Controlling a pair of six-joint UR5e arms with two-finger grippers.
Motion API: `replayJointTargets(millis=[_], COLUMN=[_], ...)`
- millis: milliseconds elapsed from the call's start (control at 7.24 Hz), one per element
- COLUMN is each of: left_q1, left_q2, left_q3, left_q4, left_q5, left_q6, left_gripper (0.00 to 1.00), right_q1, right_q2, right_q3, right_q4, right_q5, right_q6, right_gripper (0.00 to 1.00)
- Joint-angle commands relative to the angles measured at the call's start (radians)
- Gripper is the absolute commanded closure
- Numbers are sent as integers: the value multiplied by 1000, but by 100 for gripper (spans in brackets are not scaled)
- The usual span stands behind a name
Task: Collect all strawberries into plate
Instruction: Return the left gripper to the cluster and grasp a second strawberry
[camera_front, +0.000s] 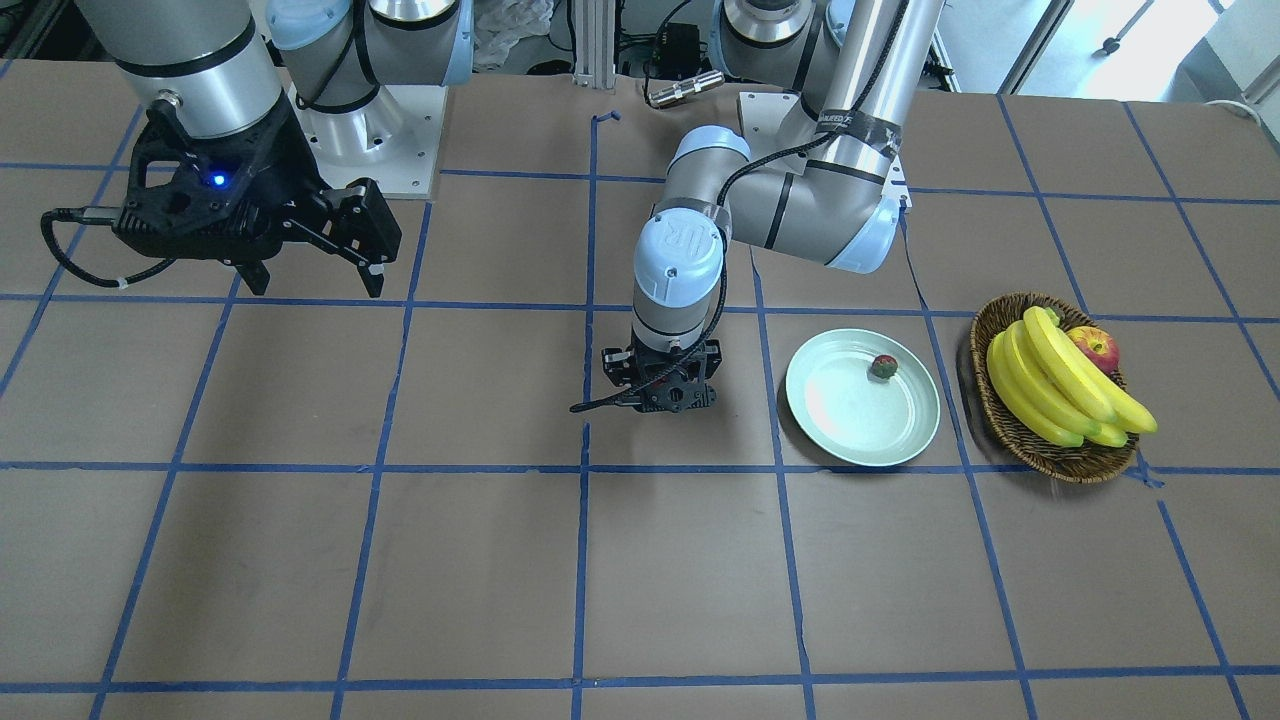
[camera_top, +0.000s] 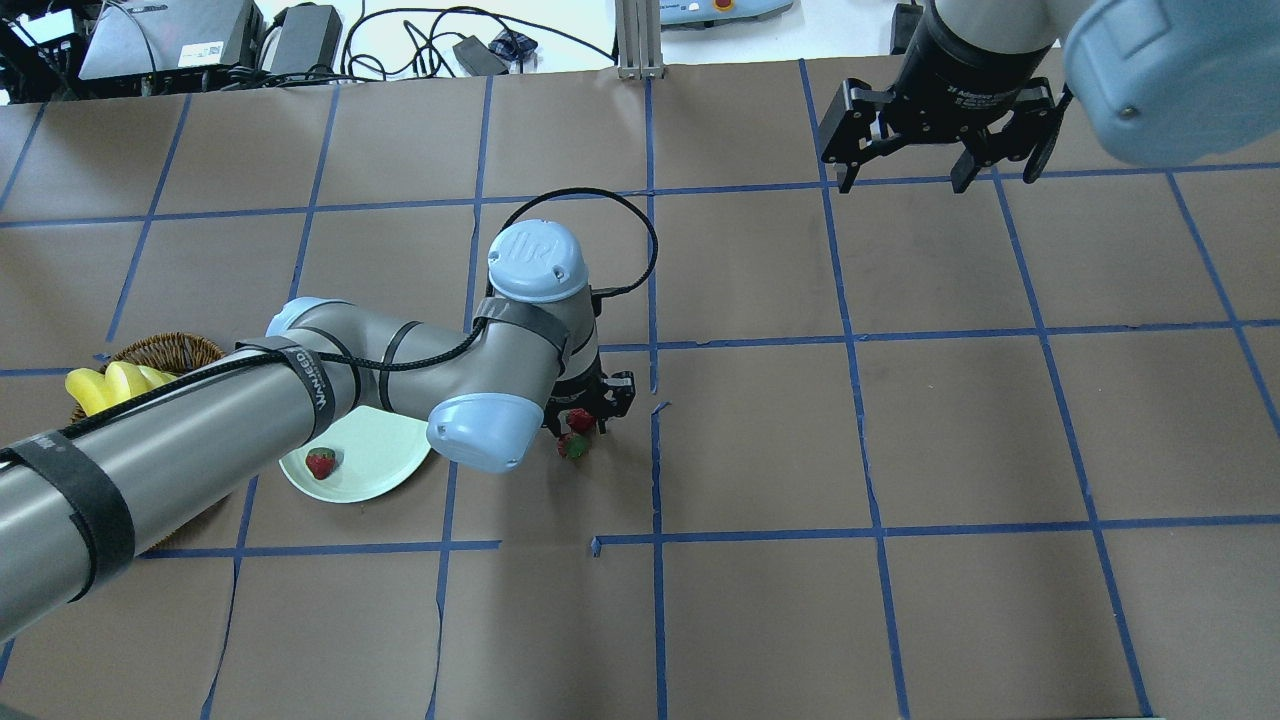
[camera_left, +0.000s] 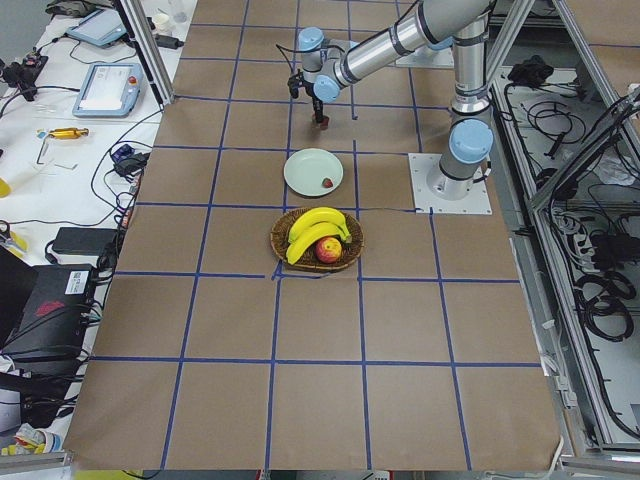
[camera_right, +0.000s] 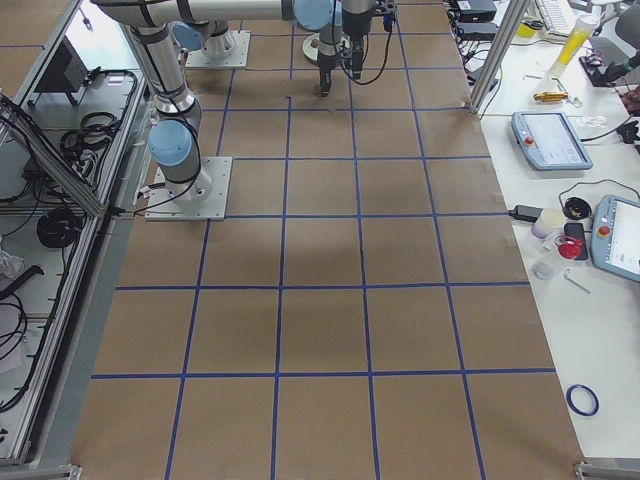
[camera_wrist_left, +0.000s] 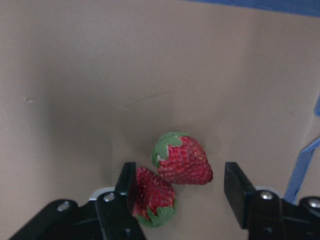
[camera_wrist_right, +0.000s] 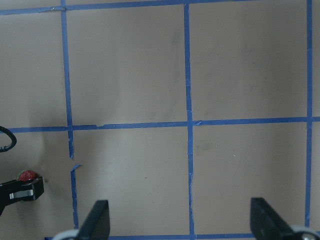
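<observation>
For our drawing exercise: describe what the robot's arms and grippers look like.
The left arm and right arm are silver-grey tubes with pale blue joint caps. A black cable runs taped along the left. The left gripper and right gripper are black, two-fingered.

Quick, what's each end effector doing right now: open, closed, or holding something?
Left end effector: open, straddling small red green-capped strawberries, gripping nothing.
Right end effector: open, empty.

Bright, even light falls on the brown surface (camera_front: 640, 580), leaving only faint, soft-edged shadows and a pale sheen on the plate (camera_front: 840, 415), while the left wrist view is soft, the left hand (camera_wrist_left: 180, 186) blurred up close.
</observation>
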Motion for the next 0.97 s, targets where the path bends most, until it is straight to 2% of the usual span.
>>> replayJointTargets(millis=[0,552,828], left_q1=[0,4,41], left_q2=[-4,30,67], left_q3=[2,37,108], left_q4=[4,-19,-207], left_q5=[2,11,92], left_q6=[2,14,57], left_gripper=[100,100,100], right_q1=[-1,1,1], right_q2=[0,2,2], right_q3=[1,-1,-3], right_q4=[0,0,-1], right_q5=[0,0,0], right_q6=[-1,-1,-1], right_gripper=[0,0,0])
